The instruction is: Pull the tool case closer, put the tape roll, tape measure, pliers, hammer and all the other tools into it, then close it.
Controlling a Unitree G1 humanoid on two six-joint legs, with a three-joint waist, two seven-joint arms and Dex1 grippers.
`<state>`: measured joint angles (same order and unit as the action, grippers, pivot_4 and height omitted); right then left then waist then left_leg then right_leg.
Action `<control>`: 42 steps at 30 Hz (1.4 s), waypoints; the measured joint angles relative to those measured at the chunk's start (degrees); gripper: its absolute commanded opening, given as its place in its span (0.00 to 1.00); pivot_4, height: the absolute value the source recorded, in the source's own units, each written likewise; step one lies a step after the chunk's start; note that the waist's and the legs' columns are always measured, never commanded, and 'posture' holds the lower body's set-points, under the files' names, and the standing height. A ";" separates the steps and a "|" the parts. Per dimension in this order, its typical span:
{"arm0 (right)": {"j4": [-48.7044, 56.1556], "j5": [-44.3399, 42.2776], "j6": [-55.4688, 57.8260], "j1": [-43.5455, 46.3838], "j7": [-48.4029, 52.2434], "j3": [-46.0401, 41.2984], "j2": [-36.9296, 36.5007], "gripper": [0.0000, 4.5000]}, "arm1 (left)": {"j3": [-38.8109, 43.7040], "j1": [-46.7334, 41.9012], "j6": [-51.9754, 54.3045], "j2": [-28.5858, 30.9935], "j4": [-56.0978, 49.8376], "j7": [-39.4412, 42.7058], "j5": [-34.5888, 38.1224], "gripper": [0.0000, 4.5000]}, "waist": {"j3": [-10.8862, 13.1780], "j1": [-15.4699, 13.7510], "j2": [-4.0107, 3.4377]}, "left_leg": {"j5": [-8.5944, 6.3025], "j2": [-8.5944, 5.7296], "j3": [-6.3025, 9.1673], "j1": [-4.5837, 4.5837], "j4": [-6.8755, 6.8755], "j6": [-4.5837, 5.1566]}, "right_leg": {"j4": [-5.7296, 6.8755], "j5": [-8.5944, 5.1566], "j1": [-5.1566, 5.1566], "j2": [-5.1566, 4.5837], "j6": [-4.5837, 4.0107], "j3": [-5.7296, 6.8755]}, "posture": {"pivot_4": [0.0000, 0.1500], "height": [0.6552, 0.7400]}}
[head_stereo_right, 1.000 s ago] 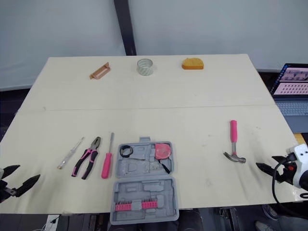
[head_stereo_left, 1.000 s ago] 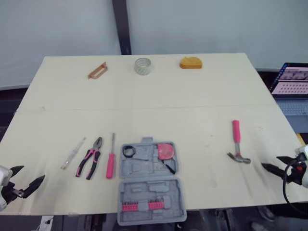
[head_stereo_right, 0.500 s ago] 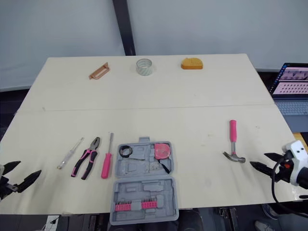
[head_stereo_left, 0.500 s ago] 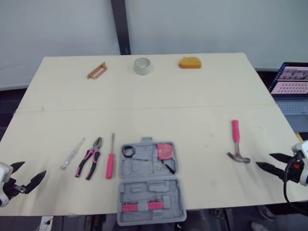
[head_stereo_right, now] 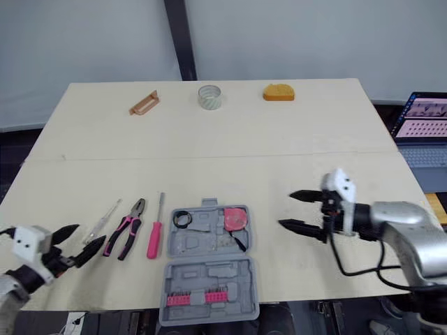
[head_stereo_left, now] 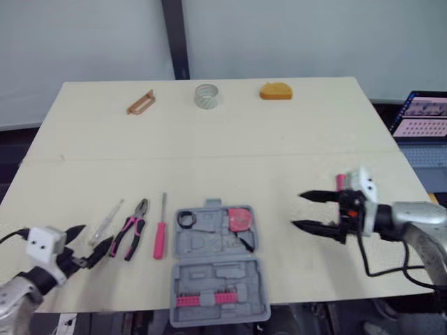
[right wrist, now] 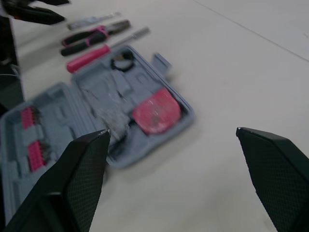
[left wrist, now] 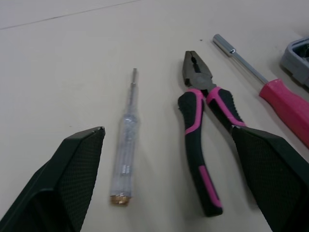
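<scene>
The bench is a pale, matt, smooth board that looks like wood. The tool case is dull grey moulded plastic and holds a row of pink plastic bits. Just left of the case, the screwdriver has a bright metal shaft and a smooth pink plastic handle. Next out from the case, the pliers have a dark matt metal head and black-and-pink rubbery grips. Farthest out, the tester is clear plastic with a metal tip and a brass-coloured cap. The left hand has black fingers with finely dimpled pads.
</scene>
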<state>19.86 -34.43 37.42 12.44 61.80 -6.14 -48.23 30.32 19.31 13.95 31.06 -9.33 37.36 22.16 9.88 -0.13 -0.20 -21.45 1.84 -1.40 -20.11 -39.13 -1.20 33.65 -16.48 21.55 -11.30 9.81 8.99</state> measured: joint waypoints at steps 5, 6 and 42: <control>2.35 0.26 1.57 7.66 -1.34 7.48 3.91 0.98 | -5.20 -0.54 8.20 -3.58 -8.42 -7.57 -0.54 1.00 | -0.01 -0.47 0.05 | 0.00 -0.02 0.01 0.00 -0.08 0.00 | 0.03 0.01 -0.01 0.00 0.00 -0.01 | 1.00 1.00; 2.39 0.46 1.60 8.35 -1.39 8.53 4.22 0.98 | -5.95 -0.97 9.57 -3.76 -9.28 -8.84 -0.60 1.00 | -0.01 -0.66 0.05 | 0.00 -0.02 0.01 0.01 -0.08 0.00 | 0.05 0.01 -0.01 0.00 0.00 -0.01 | 1.00 1.00; 2.33 3.07 0.23 13.40 -2.31 14.71 8.28 0.98 | -16.39 -12.40 26.03 -0.47 -7.72 -16.60 -8.89 1.00 | -0.02 -1.13 0.05 | 0.01 -0.02 0.01 0.00 -0.08 -0.01 | 0.06 0.01 0.01 0.01 -0.01 -0.01 | 1.00 1.00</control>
<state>22.19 -31.36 37.65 25.84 59.50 8.57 -39.95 13.94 6.91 39.98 30.59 -17.05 20.76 13.27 9.86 -1.27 -0.15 -21.45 1.82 -1.39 -20.11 -39.21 -1.20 33.70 -16.47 21.56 -11.29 9.80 8.98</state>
